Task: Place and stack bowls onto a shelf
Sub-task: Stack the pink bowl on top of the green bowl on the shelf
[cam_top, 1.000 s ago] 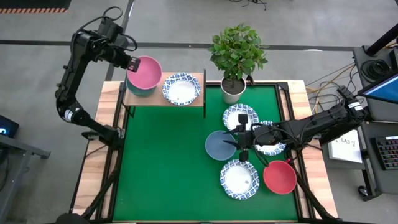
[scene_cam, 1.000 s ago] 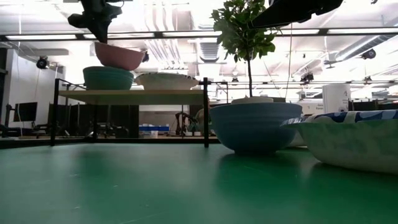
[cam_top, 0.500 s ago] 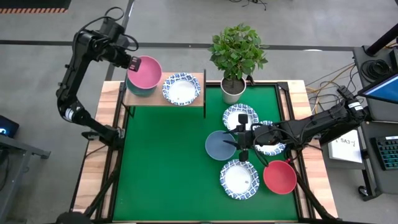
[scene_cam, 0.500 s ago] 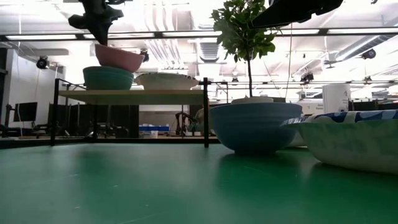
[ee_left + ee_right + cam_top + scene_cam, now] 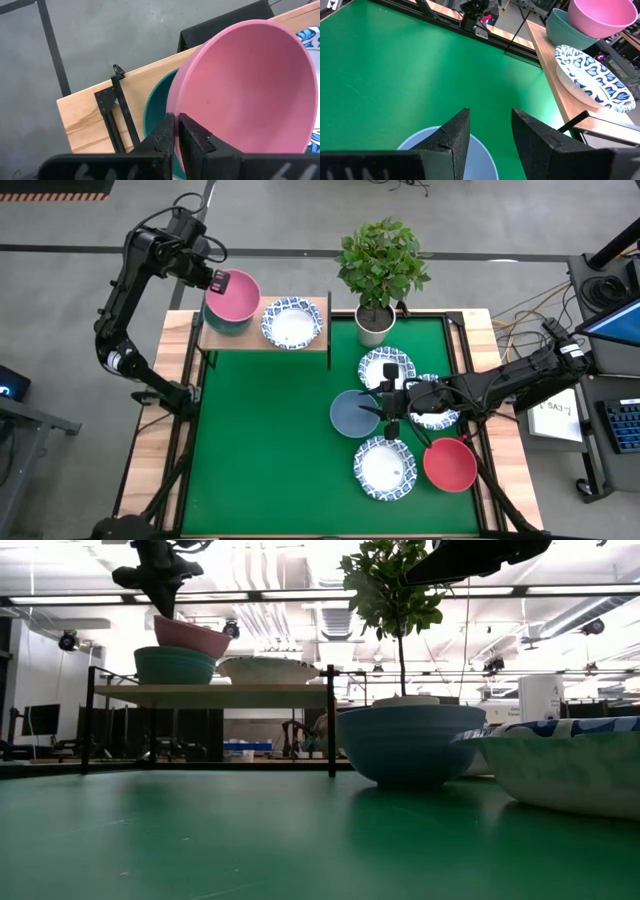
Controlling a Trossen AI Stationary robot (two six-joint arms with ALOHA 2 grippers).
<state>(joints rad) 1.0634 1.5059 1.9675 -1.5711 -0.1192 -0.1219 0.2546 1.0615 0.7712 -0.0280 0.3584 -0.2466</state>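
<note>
My left gripper (image 5: 218,281) is shut on the pink bowl (image 5: 234,296) over the left end of the light-wood shelf (image 5: 255,342). The pink bowl (image 5: 190,636) sits tilted in the dark green bowl (image 5: 172,667). A white bowl with a blue patterned rim (image 5: 291,323) stands on the shelf beside them. My right gripper (image 5: 384,412) is part open, well above the right rim of the grey-blue bowl (image 5: 350,413), which stands on the green table. My left gripper pinches the pink bowl's rim (image 5: 172,107) on its left side, one finger inside the bowl and one outside. The fingers come from above, slanting in from the table's left. The bowl is tilted, its lower part inside the dark green bowl (image 5: 155,107). My right gripper's fingers stand over the grey-blue bowl's rim (image 5: 450,160), not touching it.
Three more white bowls with blue patterned rims (image 5: 386,367) (image 5: 436,418) (image 5: 384,468) and a red bowl (image 5: 450,464) stand on the table's right half. A plant in a pale pot (image 5: 375,326) stands right of the shelf. The table's left half is bare green.
My left gripper has gone down with the pink bowl. The bowl was already tilted at the dark green bowl's rim and now sits slightly lower in it.
</note>
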